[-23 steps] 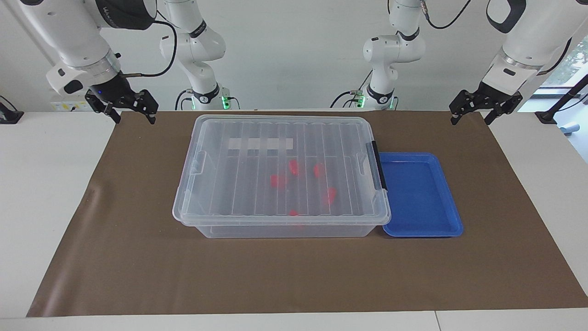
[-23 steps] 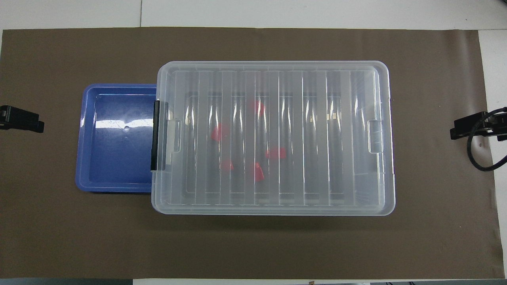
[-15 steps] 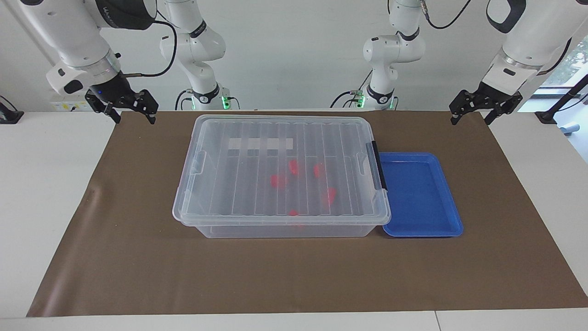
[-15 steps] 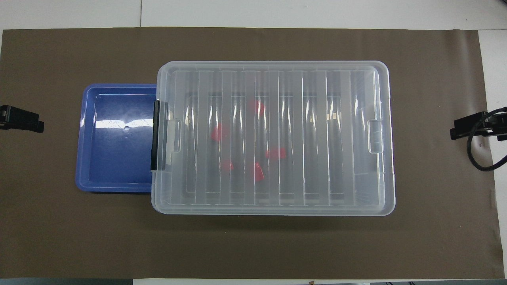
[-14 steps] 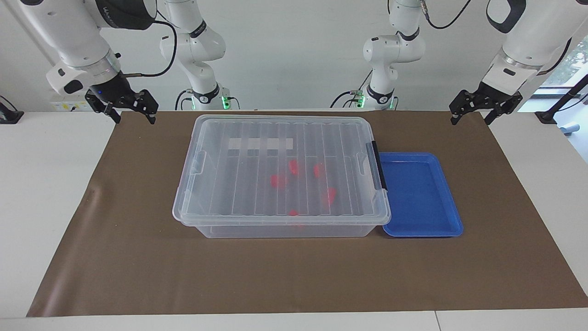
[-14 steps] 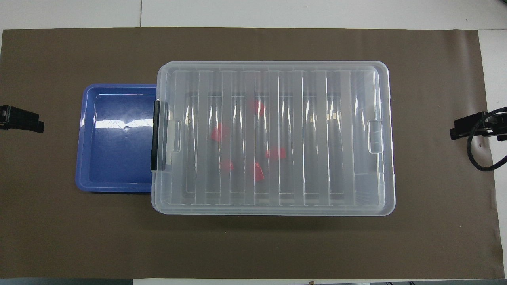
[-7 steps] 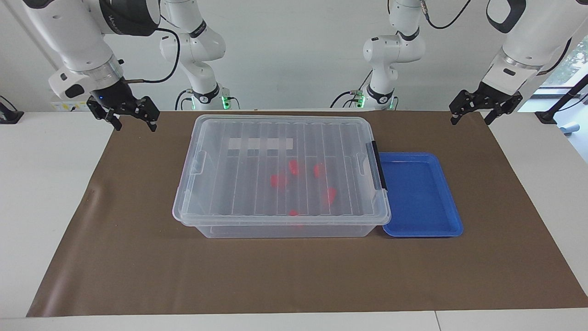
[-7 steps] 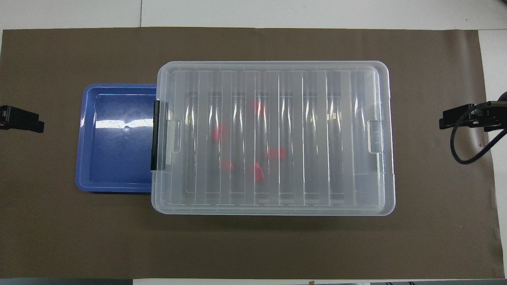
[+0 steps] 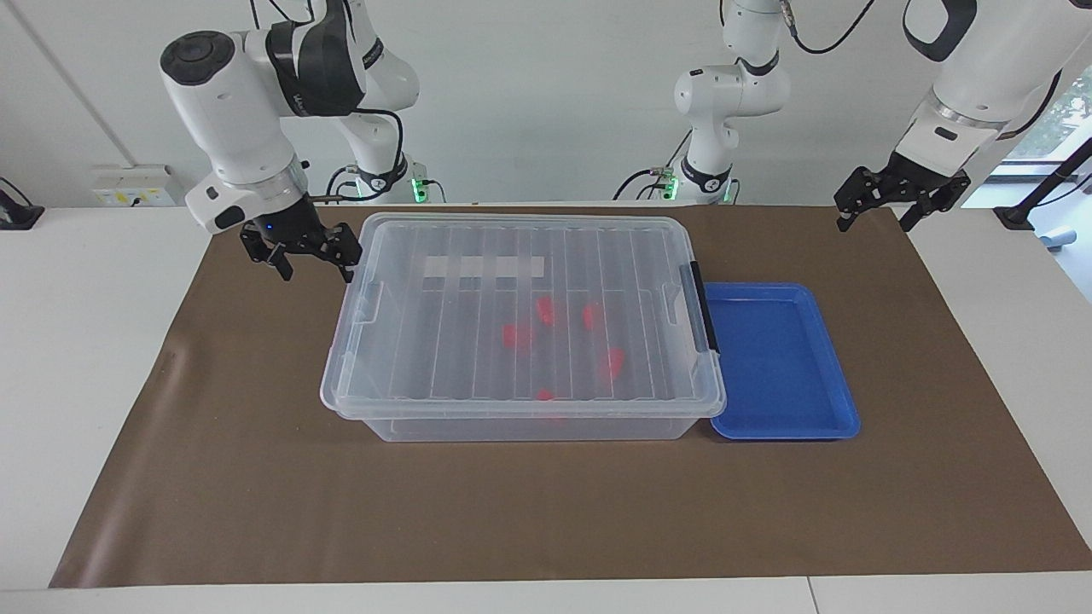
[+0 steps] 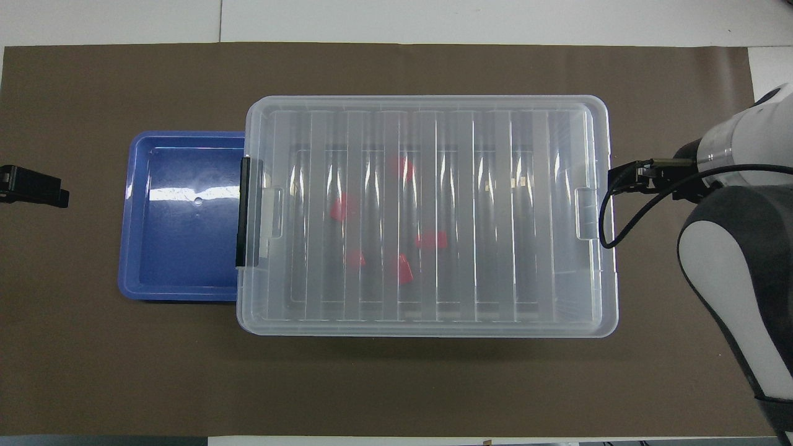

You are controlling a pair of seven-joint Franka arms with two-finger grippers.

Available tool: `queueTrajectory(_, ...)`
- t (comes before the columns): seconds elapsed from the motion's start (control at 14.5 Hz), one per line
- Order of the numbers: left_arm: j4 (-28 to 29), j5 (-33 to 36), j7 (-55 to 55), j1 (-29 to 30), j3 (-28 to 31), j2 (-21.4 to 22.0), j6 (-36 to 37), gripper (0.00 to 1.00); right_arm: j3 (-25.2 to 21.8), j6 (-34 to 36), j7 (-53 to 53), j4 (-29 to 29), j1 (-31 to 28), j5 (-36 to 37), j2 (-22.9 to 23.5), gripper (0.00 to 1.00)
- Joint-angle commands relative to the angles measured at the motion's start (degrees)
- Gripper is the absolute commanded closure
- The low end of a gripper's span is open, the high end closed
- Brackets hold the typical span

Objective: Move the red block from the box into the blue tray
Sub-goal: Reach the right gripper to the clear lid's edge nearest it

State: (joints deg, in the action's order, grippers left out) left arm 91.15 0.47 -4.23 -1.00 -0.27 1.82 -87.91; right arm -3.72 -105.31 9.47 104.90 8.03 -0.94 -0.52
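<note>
The box (image 9: 522, 328) is seen at the middle of the brown mat (image 9: 256, 477), its ribbed clear lid (image 10: 427, 214) fitted on and its black clip handle (image 9: 704, 307) turned toward the left arm's end of the bench (image 9: 85, 341). The red blocks (image 9: 517, 335) are seen through the lid, scattered on the box floor in the half toward the black clip. The blue tray (image 9: 832, 401) is laid just beside that clipped end, its rim tucked partly under the lid's overhang, and nothing is seen in it.

The right tool (image 9: 314, 263) is held released, fingers apart, above the mat just beside the box's corner at the right arm's end, close to the lid edge but apart from it. The left tool (image 9: 875, 213) is held released over the mat's edge, well apart from the tray, its arm waiting.

Broad bare mat is left along the box's long side farther from the robots and at both ends. White bench borders the mat; a white wall is seen by the arm bases.
</note>
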Motion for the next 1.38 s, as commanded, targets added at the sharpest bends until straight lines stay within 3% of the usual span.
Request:
queueTrajectory(0.0,1.0,0.9,-0.2,0.0,0.1,1.0,0.4,0.0,0.4,-4.2,0.3,3.7,-0.4,-0.6,0.1,0.0)
queueTrajectory(0.41,1.0,0.9,-0.2,0.0,0.1,1.0,0.4,0.0,0.3,-8.2,0.4,8.5,-0.1,-0.6,-0.3,0.0)
queueTrajectory(0.97,1.0,0.9,0.0,-1.4,-0.3,1.1,1.3,0.0,0.3,-9.0,0.7,10.6,-1.5,-0.6,-0.5,0.0)
queueTrajectory(1.31,5.3,0.9,0.1,-5.0,-0.3,2.8,-2.7,0.0,0.2,-9.0,-4.6,10.6,-4.2,-0.6,-0.5,0.0)
